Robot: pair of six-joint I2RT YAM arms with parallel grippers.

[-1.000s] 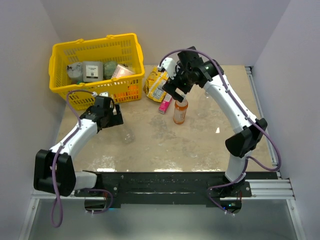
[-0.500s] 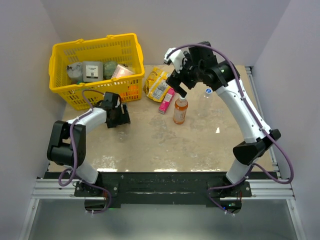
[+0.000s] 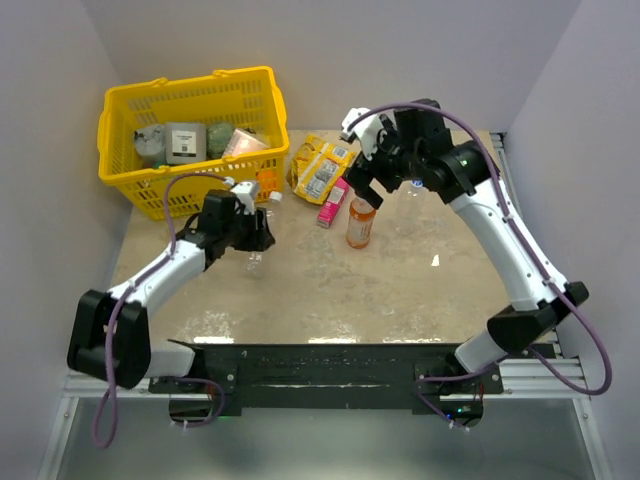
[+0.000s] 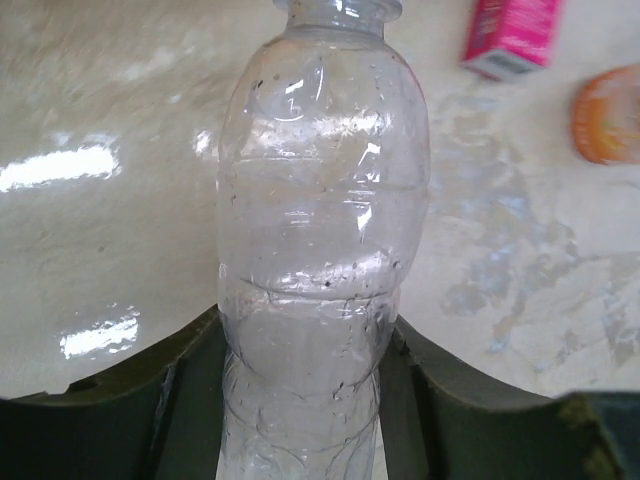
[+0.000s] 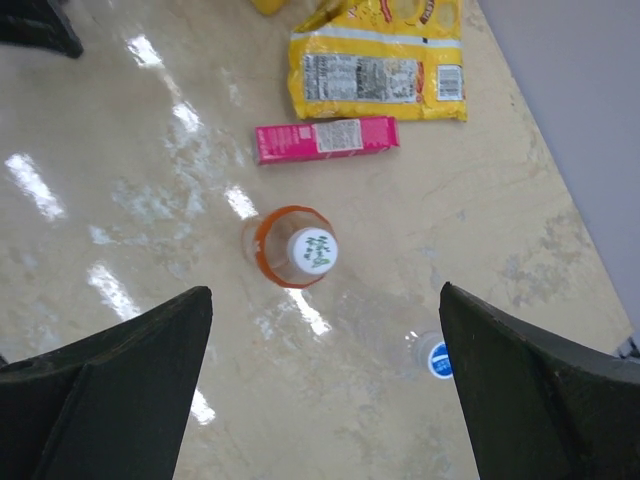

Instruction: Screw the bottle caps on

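Pink packet [image 5: 326, 138] and yellow bag [image 5: 378, 60] lie near the orange bottle [image 5: 265, 245].

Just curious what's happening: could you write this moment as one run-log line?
left gripper: shut on clear bottle | right gripper: open, above orange bottle, white cap on it

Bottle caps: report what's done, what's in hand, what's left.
Done, apparently: the orange bottle wears a white cap, and the standing clear bottle a blue cap; tightness can't be judged. In hand: the left gripper clamps the third bottle. Left: no bare neck in view; this one has a white cap too. The right gripper hangs open.
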